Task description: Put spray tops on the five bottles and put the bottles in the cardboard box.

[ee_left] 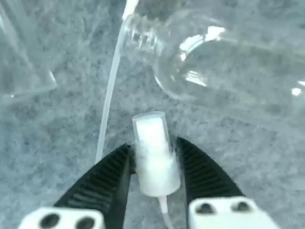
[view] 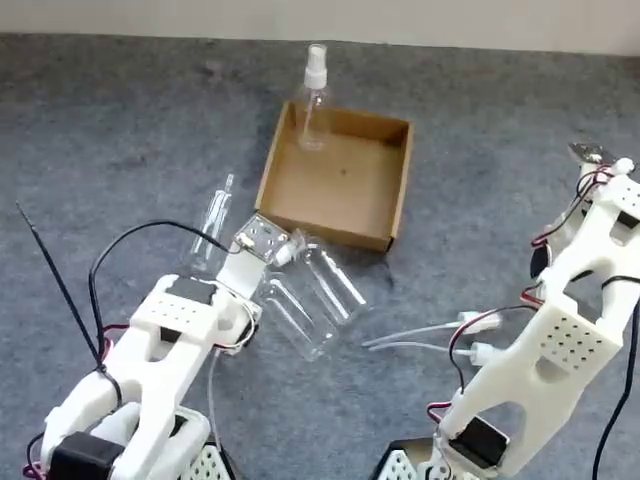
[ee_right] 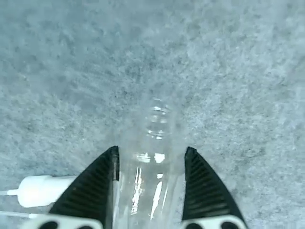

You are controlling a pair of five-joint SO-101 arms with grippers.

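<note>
From above, the grey, felt-like desk (view: 120, 120) runs back to a pale wall strip (view: 450, 15) at twelve o'clock. The cardboard box (view: 345, 195) sits toward twelve from the middle. A capped bottle (view: 314, 95) stands at its eleven o'clock corner, inside it as far as I can judge. Two clear bottles (view: 310, 300) lie at the centre, with a third bottle (view: 212, 225) at their ten o'clock and two loose spray tops (view: 480, 322) at their three o'clock. My left arm (view: 160, 360) stands at seven, my right arm (view: 565, 340) at five.

At my left wrist, my left jaws are clamped on a spray top (ee_left: 153, 152), near the open neck of a lying bottle (ee_left: 214, 62), over speckled grey nap.

At my right wrist, my right jaws grip an uncapped bottle (ee_right: 152, 167) by its body. A white sprayer (ee_right: 40, 191) lies on the grey beside them.
</note>
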